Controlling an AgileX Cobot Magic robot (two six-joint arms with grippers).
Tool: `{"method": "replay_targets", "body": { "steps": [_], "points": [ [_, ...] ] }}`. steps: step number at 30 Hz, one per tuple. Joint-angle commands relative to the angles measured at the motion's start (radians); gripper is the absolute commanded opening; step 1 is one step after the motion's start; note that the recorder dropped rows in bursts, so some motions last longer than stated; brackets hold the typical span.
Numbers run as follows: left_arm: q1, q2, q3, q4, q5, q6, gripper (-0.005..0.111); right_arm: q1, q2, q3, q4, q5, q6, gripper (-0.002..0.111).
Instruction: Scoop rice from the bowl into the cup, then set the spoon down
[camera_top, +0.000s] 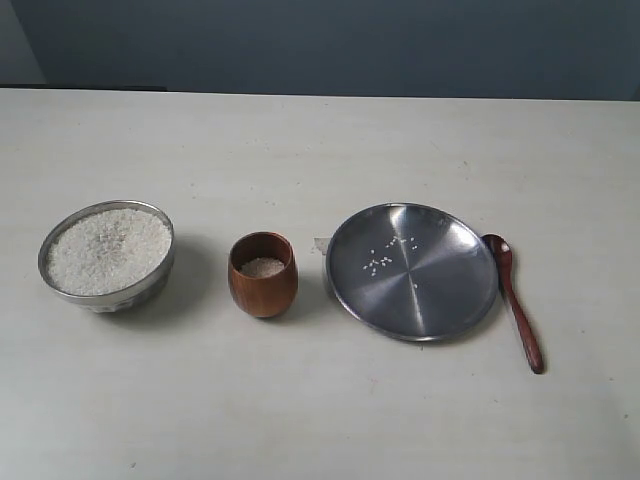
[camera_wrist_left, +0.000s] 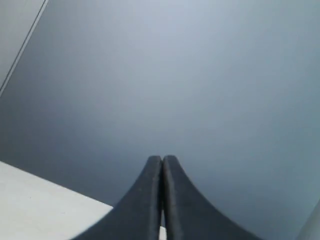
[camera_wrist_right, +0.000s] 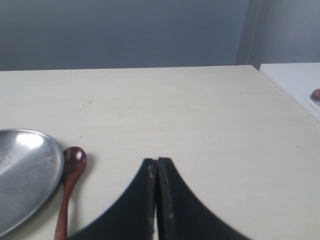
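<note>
The silver bowl (camera_top: 157, 283) stands at the left of the table, heaped with white rice (camera_top: 108, 249). To its right is the brown wooden cup (camera_top: 262, 288) with a little rice inside. The wooden spoon (camera_top: 515, 298) lies flat on the table, just right of the steel plate, and also shows in the right wrist view (camera_wrist_right: 70, 185). Neither arm shows in the exterior view. My left gripper (camera_wrist_left: 162, 159) is shut and empty, facing a grey wall. My right gripper (camera_wrist_right: 157, 161) is shut and empty, above the table to the right of the spoon.
A flat steel plate (camera_top: 440, 290) with several stray grains lies between cup and spoon; its rim shows in the right wrist view (camera_wrist_right: 30, 175). A white surface (camera_wrist_right: 295, 82) adjoins the table's far right corner. A grey wall runs behind the table.
</note>
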Motion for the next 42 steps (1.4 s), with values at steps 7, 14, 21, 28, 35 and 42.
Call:
{"method": "replay_targets", "body": {
  "steps": [7,14,21,28,35,42],
  "points": [
    [-0.002,-0.004,-0.369,0.09,0.438,0.019,0.0,0.003,-0.005,0.001,-0.001,-0.011,0.001,0.0],
    [-0.002,-0.004,-0.513,0.182,0.509,0.073,0.0,0.003,-0.005,0.001,-0.003,-0.009,0.001,0.0],
    [-0.002,-0.004,-0.625,0.518,0.879,0.12,0.0,0.003,-0.005,0.001,-0.003,-0.009,0.001,0.0],
    [-0.002,-0.004,-0.708,0.53,0.931,0.047,0.0,0.003,-0.005,0.001,-0.001,-0.011,0.001,0.0],
    [-0.002,-0.004,-0.755,0.526,1.077,0.045,0.0,0.003,-0.005,0.001,-0.014,-0.011,-0.001,0.0],
    [-0.002,-0.004,-0.755,0.526,1.077,0.045,0.0,0.003,-0.005,0.001,-0.057,-0.081,-0.003,0.0]
  ]
}}
